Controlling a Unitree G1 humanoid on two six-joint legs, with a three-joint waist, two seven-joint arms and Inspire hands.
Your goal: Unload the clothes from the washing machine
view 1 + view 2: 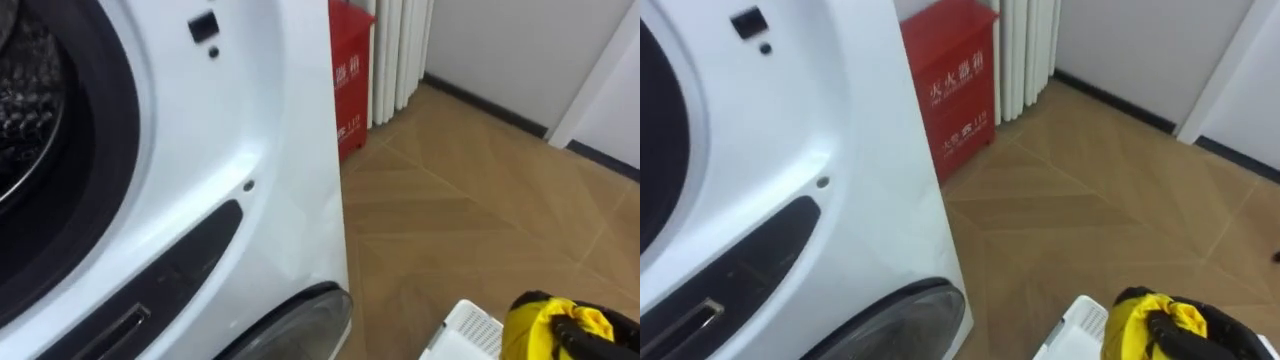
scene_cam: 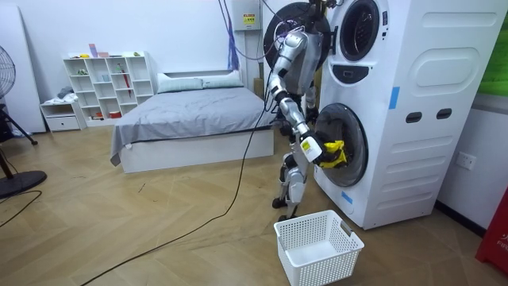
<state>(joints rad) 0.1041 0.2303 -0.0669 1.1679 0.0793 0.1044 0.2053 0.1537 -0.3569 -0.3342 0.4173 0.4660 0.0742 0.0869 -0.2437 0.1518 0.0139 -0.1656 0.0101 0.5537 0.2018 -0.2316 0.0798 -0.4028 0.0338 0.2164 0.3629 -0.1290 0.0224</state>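
Yellow cloth (image 1: 535,318): in the left eye view it sits at five o'clock, clear of the drum and bunched into a wad; we judge it is carried low so that it can be dropped rather than thrown
Right hand (image 1: 592,332): its dark fingers are curled round the cloth and clasp it firmly; we take it that the tight grip keeps loose ends from trailing
White basket (image 1: 468,328): a corner shows at six o'clock, just beside the cloth; we think it was set there to catch the laundry
Washing machine (image 1: 250,120): its white front takes up nine o'clock, with the lower door (image 1: 300,318) at seven o'clock
Red cabinet (image 1: 348,70): at twelve o'clock by the wall, well apart from the work
Robot: in the room view it stands close against the stacked machine, with hand and cloth just in front of the lower door; the basket stands on the floor at six o'clock from them, near its feet
Next: we judge that the cloth goes over the basket and is released there
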